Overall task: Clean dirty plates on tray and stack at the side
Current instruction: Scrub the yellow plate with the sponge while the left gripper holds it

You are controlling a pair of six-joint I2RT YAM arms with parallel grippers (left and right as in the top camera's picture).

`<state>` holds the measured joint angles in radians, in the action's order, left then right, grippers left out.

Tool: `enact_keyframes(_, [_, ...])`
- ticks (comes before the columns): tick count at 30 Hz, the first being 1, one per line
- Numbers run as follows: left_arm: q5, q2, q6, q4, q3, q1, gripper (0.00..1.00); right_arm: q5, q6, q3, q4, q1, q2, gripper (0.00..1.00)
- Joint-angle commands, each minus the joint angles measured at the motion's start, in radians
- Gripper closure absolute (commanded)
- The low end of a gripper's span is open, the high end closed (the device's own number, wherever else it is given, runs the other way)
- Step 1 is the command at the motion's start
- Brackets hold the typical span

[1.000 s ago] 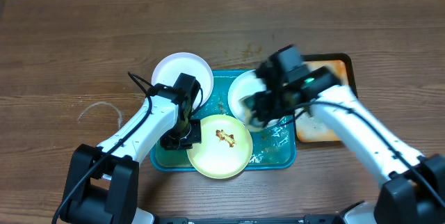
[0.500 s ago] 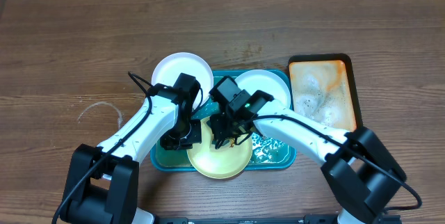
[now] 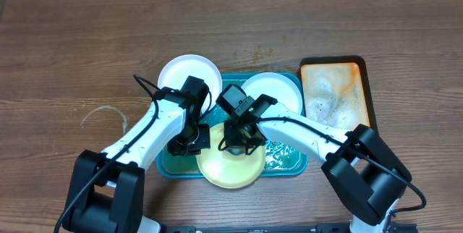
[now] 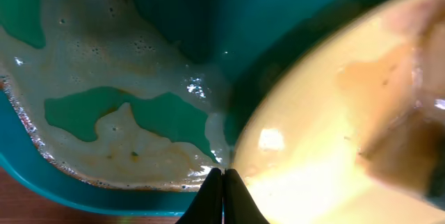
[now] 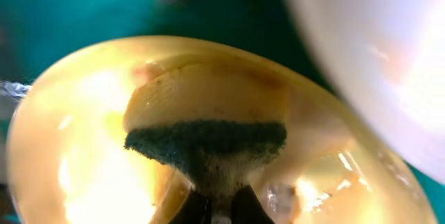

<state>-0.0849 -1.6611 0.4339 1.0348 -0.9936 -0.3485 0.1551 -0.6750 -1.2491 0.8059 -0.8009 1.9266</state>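
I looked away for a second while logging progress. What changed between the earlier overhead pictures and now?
The right end effector, shut on a sponge, swung left from over the right white plate to the yellow-green plate, now covering its brown smear. The left end effector stayed shut and empty above that plate's rim. The other white plate, teal tray and orange tray did not move.

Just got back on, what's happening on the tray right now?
The left end effector hovers shut and empty above the rim of the yellow-green plate in the teal tray. The right end effector holds a sponge against that plate's face. Two white plates, far left and far right, are not yet stacked.
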Motion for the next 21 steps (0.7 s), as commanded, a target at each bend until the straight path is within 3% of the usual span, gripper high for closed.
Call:
enact_keyframes(1, [0.007,-0.008,-0.007,0.001,0.006,-0.006,0.96,-0.140,-0.035,0.019,0.088,0.029,0.028,0.96])
enact_keyframes(9, [0.003,-0.008,0.004,-0.003,0.006,-0.006,0.96,-0.180,0.035,0.019,0.170,0.040,0.028,0.96])
enact_keyframes(11, [-0.042,-0.008,0.010,-0.010,0.006,-0.006,0.85,-0.180,0.035,0.019,0.169,0.040,0.028,0.96])
enact_keyframes(16, [-0.192,-0.008,0.008,-0.040,0.013,-0.010,0.68,-0.180,0.035,0.019,0.159,0.039,0.028,0.96])
enact_keyframes(21, [-0.234,-0.008,0.008,-0.079,0.031,-0.040,0.64,-0.180,0.036,0.019,0.159,0.039,0.028,0.96])
